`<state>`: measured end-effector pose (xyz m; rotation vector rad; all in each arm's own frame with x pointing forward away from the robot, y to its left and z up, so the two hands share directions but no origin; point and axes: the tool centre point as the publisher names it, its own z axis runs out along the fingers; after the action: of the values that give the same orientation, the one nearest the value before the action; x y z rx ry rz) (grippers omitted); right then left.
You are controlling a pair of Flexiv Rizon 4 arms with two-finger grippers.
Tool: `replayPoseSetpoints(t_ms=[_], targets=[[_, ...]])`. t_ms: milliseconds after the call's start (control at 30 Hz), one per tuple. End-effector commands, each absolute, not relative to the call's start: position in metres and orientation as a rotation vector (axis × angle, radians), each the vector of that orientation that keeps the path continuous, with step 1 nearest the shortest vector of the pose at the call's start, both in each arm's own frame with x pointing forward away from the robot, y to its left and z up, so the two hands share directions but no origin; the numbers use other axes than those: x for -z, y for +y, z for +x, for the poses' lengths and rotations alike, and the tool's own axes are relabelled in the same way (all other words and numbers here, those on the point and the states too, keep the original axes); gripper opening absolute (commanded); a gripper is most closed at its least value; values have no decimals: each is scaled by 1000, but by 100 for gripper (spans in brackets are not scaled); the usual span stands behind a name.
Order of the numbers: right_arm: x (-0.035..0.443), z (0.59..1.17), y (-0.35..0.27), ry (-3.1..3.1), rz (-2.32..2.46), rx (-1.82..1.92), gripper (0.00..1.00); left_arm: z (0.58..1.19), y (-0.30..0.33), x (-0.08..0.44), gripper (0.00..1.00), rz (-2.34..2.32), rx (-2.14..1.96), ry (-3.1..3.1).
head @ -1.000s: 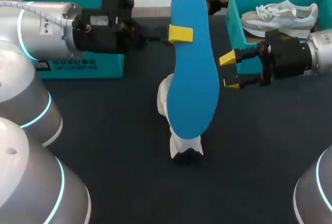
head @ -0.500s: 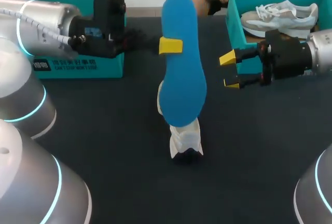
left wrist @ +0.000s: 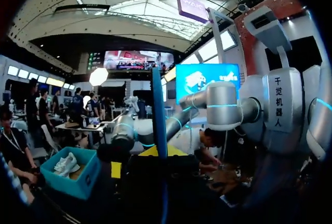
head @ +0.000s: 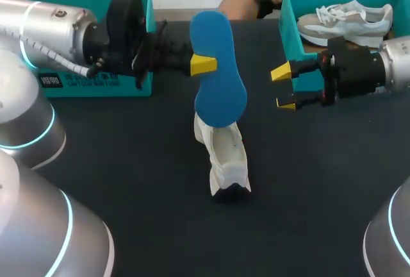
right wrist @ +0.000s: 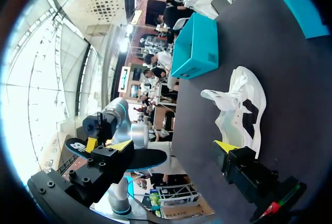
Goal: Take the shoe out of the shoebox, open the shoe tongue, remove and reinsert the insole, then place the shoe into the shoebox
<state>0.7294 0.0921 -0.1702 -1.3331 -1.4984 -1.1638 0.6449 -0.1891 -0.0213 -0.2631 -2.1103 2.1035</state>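
L gripper [head: 205, 66] clamped on blue insole [head: 221, 97], holding it upright over white shoe [head: 224, 155] on table [head: 128, 181] — prob. lining up to reinsert. R gripper [head: 284, 88] fingers apart, empty, beside shoebox [head: 289, 30]. Count: 1 insole, 2 shoes — second shoe [head: 346, 19] in shoebox — plus other teal box [head: 96, 88].

2 shoes: white shoe [head: 221, 155], boxed shoe [head: 346, 20]. 1 insole [head: 216, 72]. 2 teal boxes: left shoebox [head: 128, 84], right shoebox [head: 289, 20]. 2 grippers: left gripper [head: 204, 65], right gripper [head: 284, 88].

Dark tabletop [head: 307, 181], matte surface, evenly lit, faint soft shadows
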Motion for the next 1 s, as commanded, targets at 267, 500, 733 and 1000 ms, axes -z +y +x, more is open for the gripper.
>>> replayPoseSetpoints(t_ms=[267,500,733,1000], targets=[[171,730,94,-1499,-1334,1164,100,639,-182,40,0,-1353,-2432,-2446],[171,730,94,-1499,-1334,1164,100,639,-182,40,0,-1353,-2432,-2446],[171,730,94,-1499,-1334,1164,100,640,-182,46,0,-1426,-2415,-2510],[171,730,94,-1499,-1334,1164,100,647,-171,84,0,-1972,-2424,-2508]])
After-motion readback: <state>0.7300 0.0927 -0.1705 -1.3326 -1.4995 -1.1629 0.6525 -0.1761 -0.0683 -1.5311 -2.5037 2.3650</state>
